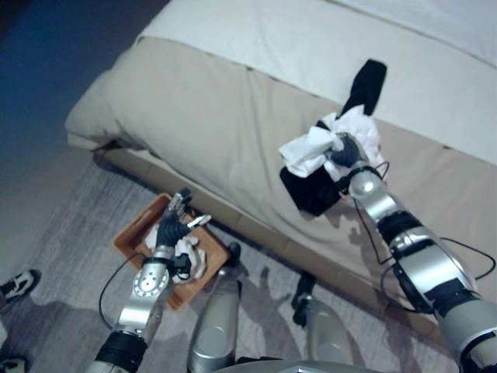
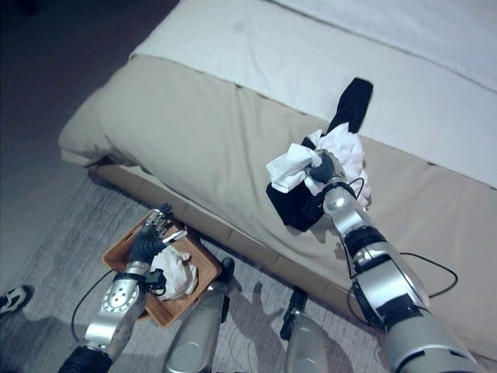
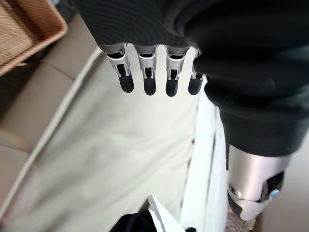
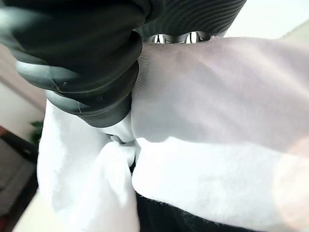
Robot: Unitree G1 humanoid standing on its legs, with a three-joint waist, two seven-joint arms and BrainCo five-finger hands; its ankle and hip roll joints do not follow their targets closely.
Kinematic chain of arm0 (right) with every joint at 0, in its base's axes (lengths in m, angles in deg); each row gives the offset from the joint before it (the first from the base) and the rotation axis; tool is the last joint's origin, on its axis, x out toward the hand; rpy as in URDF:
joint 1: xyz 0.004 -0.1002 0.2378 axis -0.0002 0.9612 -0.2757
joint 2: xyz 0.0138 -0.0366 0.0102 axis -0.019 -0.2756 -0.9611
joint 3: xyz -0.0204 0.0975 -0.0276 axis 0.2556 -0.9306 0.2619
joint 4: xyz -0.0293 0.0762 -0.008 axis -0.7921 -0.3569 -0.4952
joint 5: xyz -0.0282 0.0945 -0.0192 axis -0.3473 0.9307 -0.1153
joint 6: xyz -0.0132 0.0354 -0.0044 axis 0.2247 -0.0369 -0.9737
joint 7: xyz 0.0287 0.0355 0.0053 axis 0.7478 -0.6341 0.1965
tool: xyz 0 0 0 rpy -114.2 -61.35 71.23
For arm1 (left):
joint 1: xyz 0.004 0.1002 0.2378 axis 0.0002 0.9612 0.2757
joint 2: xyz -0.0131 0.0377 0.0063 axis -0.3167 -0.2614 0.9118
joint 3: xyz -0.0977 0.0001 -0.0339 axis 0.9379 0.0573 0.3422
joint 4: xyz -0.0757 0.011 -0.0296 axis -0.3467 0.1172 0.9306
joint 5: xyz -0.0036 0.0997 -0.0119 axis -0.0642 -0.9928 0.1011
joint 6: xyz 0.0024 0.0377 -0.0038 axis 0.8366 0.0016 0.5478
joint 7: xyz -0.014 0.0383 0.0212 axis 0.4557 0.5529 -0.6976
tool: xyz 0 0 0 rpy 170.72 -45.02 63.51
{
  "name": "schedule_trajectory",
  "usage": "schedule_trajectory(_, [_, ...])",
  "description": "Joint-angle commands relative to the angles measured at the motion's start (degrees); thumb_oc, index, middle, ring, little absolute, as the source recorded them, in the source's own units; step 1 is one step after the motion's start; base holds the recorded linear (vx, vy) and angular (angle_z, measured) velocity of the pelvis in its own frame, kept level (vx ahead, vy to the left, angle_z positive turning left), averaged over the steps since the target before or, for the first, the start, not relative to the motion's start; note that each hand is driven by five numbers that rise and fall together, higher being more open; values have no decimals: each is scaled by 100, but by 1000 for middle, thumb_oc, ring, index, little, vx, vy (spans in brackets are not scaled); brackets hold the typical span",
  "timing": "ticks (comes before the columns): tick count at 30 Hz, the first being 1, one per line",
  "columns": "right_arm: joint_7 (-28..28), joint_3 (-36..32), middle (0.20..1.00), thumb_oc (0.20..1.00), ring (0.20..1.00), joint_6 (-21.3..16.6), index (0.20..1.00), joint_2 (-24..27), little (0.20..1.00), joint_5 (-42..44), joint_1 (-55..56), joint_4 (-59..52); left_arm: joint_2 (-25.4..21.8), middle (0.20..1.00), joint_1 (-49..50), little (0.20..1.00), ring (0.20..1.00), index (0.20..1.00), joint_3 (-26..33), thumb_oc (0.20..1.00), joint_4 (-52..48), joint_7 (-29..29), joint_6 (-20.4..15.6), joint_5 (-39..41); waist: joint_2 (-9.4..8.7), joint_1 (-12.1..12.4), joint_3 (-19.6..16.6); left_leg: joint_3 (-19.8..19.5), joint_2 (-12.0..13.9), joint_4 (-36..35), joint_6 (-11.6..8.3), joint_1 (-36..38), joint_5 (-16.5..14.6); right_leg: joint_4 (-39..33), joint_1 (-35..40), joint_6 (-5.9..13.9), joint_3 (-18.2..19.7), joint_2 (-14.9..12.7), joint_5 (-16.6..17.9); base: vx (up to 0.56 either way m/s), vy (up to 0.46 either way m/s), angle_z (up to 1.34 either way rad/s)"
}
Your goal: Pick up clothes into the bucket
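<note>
white cloth [image 1: 314, 148]: plain white
dark garment [image 1: 365, 85]: solid black
basket [image 1: 133, 231]: orange-brown woven
crumpled cloth in basket [image 1: 191, 256]: white
bed cover [image 1: 210, 109]: beige, plain
upper bedding [image 1: 311, 39]: off-white
rug [image 1: 70, 233]: pale grey, faintly streaked
floor [image 1: 46, 70]: dark blue

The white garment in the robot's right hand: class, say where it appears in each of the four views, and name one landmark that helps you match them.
Left eye view: white garment bunched at the right hand, over the bed, right of centre.
Right eye view: same bundle, near centre.
Left wrist view: a white corner at the bottom edge, probably this garment.
Right wrist view: white cloth wraps the hand.
Shared landmark: black garment beneath it.
</note>
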Motion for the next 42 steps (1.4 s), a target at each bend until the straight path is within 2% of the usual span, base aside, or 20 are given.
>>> schedule_trajectory(1, [368,211,200,200,200,12,200,303,200,-349,-688,144,-227,1000,-58,1000,1000,1000,-65,1000,-745,63,-416,215,-96,101,-2,249,-21,242,185,-225,-135,147,-35,203,-40,-351,372,-102,15,11])
schedule_trajectory(6, [453,369,200,200,200,201,200,444,200,-552,-993,881,-285,1000,-152,1000,1000,1000,-321,1000,-972,30,-389,306,50,200,296,198,-86,444,181,-670,-87,441,-459,180,-94,-411,334,-48,8,13])
schedule_trajectory(11, [574,265,200,200,200,219,200,446,200,-413,-907,878,-229,1000,-209,1000,1000,1000,-403,1000,-893,106,-358,244,61,203,383,181,-89,415,183,-704,-76,463,-501,184,-137,-421,315,18,-8,8])
schedule_trajectory(13, [637,232,451,451,451,236,451,417,451,-387,-901,914,-225,1000,-213,1000,1000,1000,-407,1000,-915,136,-350,250,64,204,389,176,-85,396,187,-692,-76,465,-493,189,-150,-423,316,0,0,0])
schedule_trajectory(14, [664,227,937,937,937,237,937,411,937,-395,-893,925,-224,1000,-210,1000,1000,1000,-403,1000,-905,148,-351,257,64,201,388,172,-89,390,192,-687,-79,461,-498,188,-136,-422,313,0,0,0])
schedule_trajectory(15, [723,223,1000,1000,1000,249,1000,411,1000,-428,-896,929,-227,1000,-220,1000,1000,1000,-401,1000,-918,173,-359,272,67,195,389,180,-93,390,194,-688,-88,463,-496,188,-137,-430,312,34,17,0])
schedule_trajectory(22, [918,146,1000,1000,1000,255,1000,370,1000,-435,-913,806,-187,1000,-289,1000,1000,1000,-365,1000,-909,370,-406,270,52,153,391,208,-105,438,217,-678,-169,451,-492,188,-96,-436,294,10,3,0])
schedule_trajectory(23, [918,146,906,906,906,255,906,370,906,-435,-912,805,-188,1000,-289,1000,1000,1000,-365,1000,-909,370,-406,270,52,153,391,208,-104,438,217,-678,-170,451,-492,188,-95,-436,294,0,0,0])
schedule_trajectory(24, [925,151,482,482,482,252,482,366,482,-437,-928,791,-187,1000,-286,1000,1000,1000,-365,1000,-903,384,-415,266,46,151,391,211,-109,443,220,-678,-181,450,-494,187,-88,-431,292,0,0,0])
schedule_trajectory(25, [938,156,200,200,200,246,200,363,200,-432,-944,770,-185,1000,-284,1000,1000,1000,-363,1000,-900,405,-417,259,44,149,391,215,-113,453,224,-684,-189,455,-496,188,-82,-430,294,0,0,0])
schedule_trajectory(42, [1025,48,200,200,200,139,200,300,200,-254,-921,617,-176,1000,-201,1000,1000,1000,-291,1000,-907,519,-456,175,5,81,391,233,-121,450,247,-658,-227,432,-503,170,-8,-411,296,0,0,0])
